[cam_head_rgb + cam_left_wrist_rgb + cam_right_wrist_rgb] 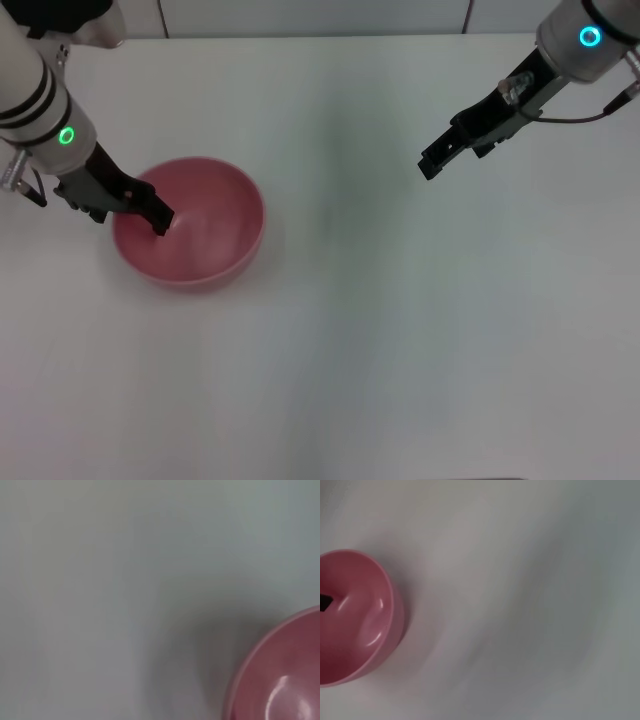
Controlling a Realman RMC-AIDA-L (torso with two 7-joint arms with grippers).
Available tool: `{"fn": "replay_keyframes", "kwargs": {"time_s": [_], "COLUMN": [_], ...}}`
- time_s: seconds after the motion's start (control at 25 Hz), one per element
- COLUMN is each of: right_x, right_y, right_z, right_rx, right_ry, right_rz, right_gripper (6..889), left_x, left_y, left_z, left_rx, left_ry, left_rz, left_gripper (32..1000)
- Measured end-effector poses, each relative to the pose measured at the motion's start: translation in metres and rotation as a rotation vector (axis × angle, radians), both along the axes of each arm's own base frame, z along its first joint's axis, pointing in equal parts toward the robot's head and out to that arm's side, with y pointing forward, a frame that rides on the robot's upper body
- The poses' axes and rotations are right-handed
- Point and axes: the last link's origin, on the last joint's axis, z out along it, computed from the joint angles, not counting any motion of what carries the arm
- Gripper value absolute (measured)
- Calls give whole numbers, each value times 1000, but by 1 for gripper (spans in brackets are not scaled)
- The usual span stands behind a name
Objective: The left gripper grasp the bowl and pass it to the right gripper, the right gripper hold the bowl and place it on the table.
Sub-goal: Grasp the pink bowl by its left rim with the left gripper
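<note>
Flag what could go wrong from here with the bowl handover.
1. The left gripper reaches over the near rim of the bowl; a thin one-sided rim hold could tip or slip when lifted.
2. The right gripper hangs far across the table, so the carry is long.

Pink-red round bowl (200, 228), upright, on white table (400, 330), left side
</note>
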Motion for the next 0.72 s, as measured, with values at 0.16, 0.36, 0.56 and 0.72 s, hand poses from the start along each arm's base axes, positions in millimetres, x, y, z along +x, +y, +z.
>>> {"fn": "replay_keyframes", "kwargs": {"time_s": [0.16, 0.36, 0.56, 0.72], "right_x": [0, 0, 0, 0], "right_y": [0, 0, 0, 0], "right_z": [0, 0, 0, 0], "right_rx": [0, 0, 0, 0], "right_ry": [2, 2, 3, 4], "right_rz": [2, 2, 2, 3], "right_gripper": [873, 872, 872, 872], "left_x": [0, -1, -1, -2], "left_y": [-1, -1, -1, -1], "left_z": [-2, -2, -2, -2], "left_rx": [-7, -7, -10, -7], "left_ry": [-3, -4, -4, -4], "left_rz": [4, 5, 2, 0], "left_gripper": [860, 860, 860, 815]}}
